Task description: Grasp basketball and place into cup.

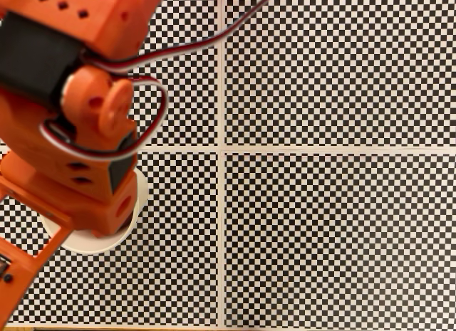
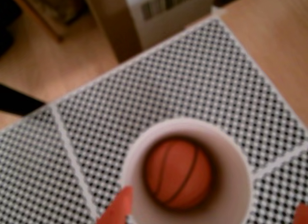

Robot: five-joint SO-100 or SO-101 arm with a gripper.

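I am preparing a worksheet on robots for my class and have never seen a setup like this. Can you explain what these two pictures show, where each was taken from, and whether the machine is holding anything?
The fixed view looks straight down on a black-and-white checkered mat. The big orange plastic shape with black motors and looping cables is a small robot arm, leaning over a wide cream-white paper cup, which it mostly hides.

The wrist view comes from a camera riding on the arm, looking down into that same cup. Inside it lies a small orange-red basketball with black seam lines, resting at the bottom. The two orange tips at the bottom edge are the gripper fingers, one on each side of the cup, spread apart and holding nothing. A cardboard box with a barcode label stands beyond the mat.
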